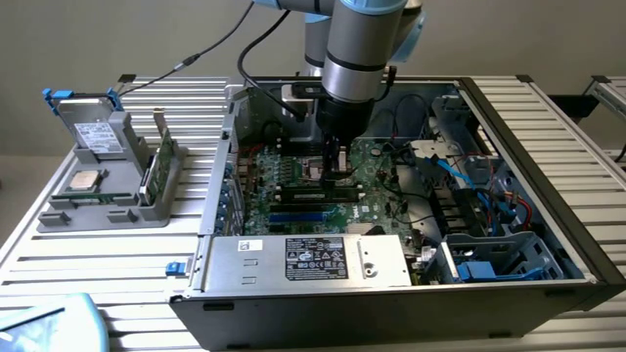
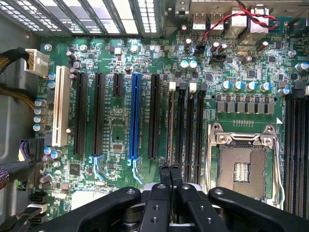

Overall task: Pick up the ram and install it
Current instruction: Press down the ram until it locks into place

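Wrist view: jaws closed, nothing visibly between them, poised over the ram [image 2: 170,125] standing edge-up in a motherboard [image 2: 116,123] slot beside the processor socket [image 2: 241,169]. Light, stiff and fragile, it likely wants holding by its flat faces, clear of contacts.

Hand [image 1: 341,167] hangs above motherboard [image 1: 284,177] inside the case [image 1: 391,319].

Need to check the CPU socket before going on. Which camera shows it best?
The wrist view: the CPU socket lies empty, seen straight on, its metal frame clear. In the exterior view it is a small pale patch close beside the gripper, seen at a slant.
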Available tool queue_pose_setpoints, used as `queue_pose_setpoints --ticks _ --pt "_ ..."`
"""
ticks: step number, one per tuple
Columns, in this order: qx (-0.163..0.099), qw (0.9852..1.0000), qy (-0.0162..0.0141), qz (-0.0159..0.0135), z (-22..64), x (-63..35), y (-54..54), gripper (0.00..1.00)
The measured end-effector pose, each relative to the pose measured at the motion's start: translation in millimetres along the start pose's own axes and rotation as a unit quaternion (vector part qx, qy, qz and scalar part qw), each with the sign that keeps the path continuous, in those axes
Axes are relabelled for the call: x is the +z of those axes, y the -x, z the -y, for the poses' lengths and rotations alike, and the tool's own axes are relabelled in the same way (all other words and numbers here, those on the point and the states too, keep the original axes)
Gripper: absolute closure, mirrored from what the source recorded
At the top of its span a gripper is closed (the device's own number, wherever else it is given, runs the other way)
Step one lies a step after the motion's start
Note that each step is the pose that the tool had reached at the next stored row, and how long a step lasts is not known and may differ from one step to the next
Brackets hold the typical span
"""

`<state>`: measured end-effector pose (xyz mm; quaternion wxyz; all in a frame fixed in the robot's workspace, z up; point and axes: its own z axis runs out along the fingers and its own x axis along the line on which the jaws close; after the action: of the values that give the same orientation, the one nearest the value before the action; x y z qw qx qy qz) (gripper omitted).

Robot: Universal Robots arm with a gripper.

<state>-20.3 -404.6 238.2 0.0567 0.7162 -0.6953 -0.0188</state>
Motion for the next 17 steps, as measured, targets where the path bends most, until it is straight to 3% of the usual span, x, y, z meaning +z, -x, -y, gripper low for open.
queue_pose_setpoints --ticks 9,17 --pt "0.0 1.0 0.0 0.0 0.0 0.0 0.0 0.9" --pt "0.0 1.0 0.0 0.0004 8.5 -0.9 -0.8 0.9"
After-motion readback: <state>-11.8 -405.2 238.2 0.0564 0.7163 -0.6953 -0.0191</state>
